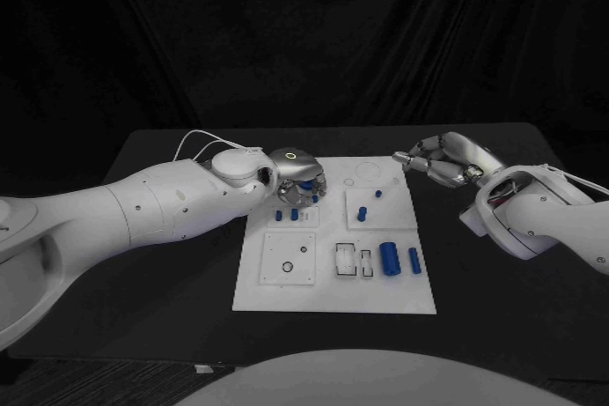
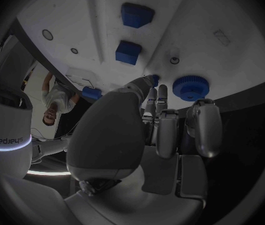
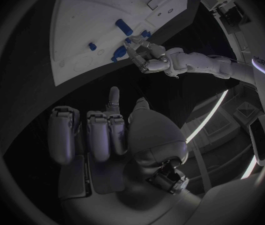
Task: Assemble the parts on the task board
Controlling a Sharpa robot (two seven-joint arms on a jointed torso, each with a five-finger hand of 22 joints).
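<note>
The left hand (image 1: 295, 184) hovers over the board's (image 1: 333, 291) far left corner, fingers curled down toward a round blue knob (image 2: 194, 87) just beyond its fingertips. Whether it touches the knob or holds anything I cannot tell; the fingers hide the contact. Two blue blocks (image 2: 128, 52) sit on the board a little farther out from the hand, and a small peg (image 2: 91, 93) lies beside its thumb. The knob looks like hard moulded plastic: light, stiff, not fragile, probably a bit slick, with a ribbed rim that should take a pinch across its sides. The blocks would be best gripped on opposite flat faces. The right hand (image 1: 442, 161) waits off the board's far right corner, fingers curled in with nothing in them.
</note>
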